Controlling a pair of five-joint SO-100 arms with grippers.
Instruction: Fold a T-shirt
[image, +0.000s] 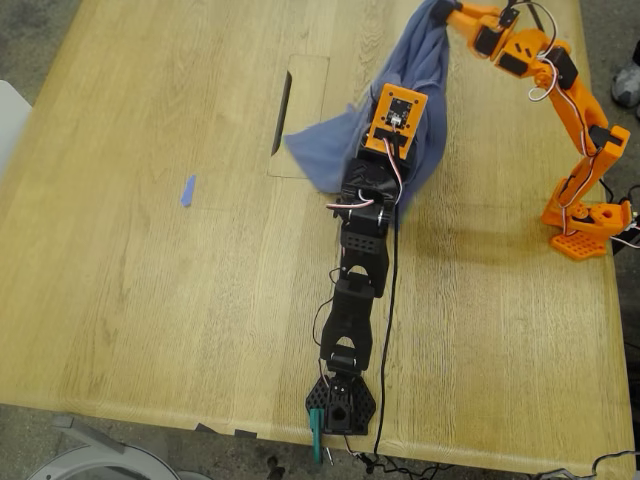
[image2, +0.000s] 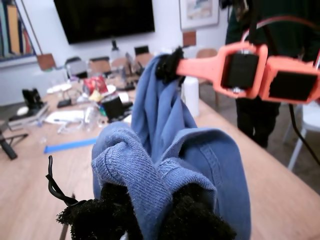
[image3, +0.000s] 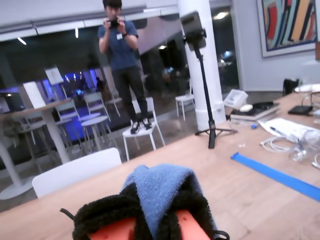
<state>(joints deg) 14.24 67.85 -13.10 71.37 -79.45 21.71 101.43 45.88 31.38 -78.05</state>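
Both grippers' jaws are clamped on the T-shirt (image: 420, 90), lifting it above the bench (image: 150, 250): my first gripper (image2: 150, 220) on a bunched fold, my second gripper (image3: 155, 220) near the far edge.

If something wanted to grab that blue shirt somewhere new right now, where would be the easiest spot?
Probably the loose corner of the T-shirt spread on the table toward the exterior view's left. It lies low and free of both arms, so coming in from that side along the tabletop looks clearest. The rest hangs bunched between my first gripper and my second gripper, each already pinching cloth.
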